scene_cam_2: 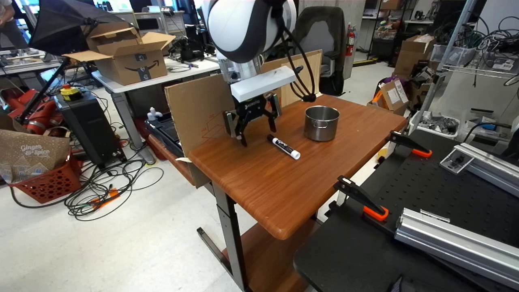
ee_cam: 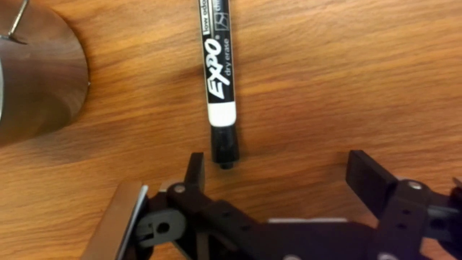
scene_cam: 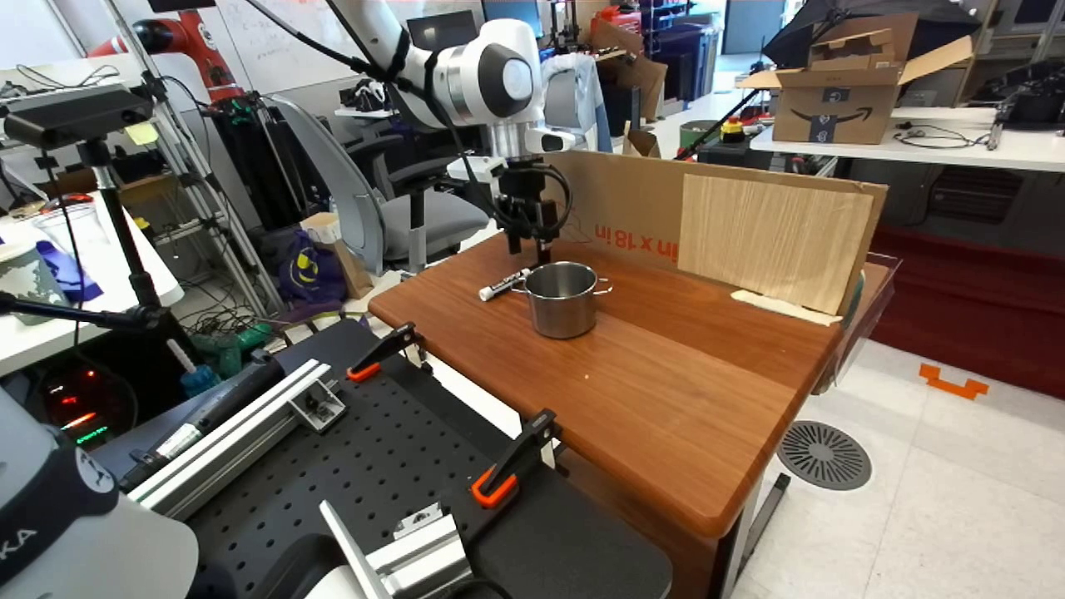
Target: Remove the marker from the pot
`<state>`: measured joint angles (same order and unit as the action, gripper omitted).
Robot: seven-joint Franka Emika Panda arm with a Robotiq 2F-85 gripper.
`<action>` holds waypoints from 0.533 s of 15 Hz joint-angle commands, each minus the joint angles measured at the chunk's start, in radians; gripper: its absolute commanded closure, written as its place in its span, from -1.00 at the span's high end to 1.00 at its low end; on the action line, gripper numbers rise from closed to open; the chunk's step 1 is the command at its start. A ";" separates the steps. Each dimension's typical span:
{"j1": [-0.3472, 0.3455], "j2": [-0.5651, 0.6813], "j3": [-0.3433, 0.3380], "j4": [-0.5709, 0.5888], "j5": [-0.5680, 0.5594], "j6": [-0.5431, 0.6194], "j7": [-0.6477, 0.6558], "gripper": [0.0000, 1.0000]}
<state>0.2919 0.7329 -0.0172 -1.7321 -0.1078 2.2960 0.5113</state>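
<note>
The marker (scene_cam: 502,286) has a black and white body, a black cap and a white end. It lies flat on the wooden table beside the pot, outside it; it also shows in an exterior view (scene_cam_2: 285,147) and the wrist view (ee_cam: 219,72). The pot (scene_cam: 562,306) is shiny grey metal with small wire side handles. It stands upright, also seen in an exterior view (scene_cam_2: 321,126) and at the left edge of the wrist view (ee_cam: 47,76). My gripper (ee_cam: 277,159) is open and empty, just off the marker's capped end. It also shows in an exterior view (scene_cam_2: 258,136), low over the table.
A cardboard panel (scene_cam: 620,200) stands upright along the table's edge behind the gripper. Black clamps with orange pads (scene_cam_2: 361,198) and metal rails (scene_cam_2: 458,247) sit on the black perforated board at the table's other side. The wooden table (scene_cam: 666,391) has rounded corners.
</note>
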 commanded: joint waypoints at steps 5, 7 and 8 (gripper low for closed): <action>0.006 -0.142 -0.003 -0.103 0.008 0.008 0.008 1.00; -0.001 -0.204 0.006 -0.152 0.012 0.007 0.000 1.00; -0.001 -0.225 0.006 -0.164 0.005 -0.008 -0.003 1.00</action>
<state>0.2920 0.5900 -0.0142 -1.8171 -0.1067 2.2957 0.5138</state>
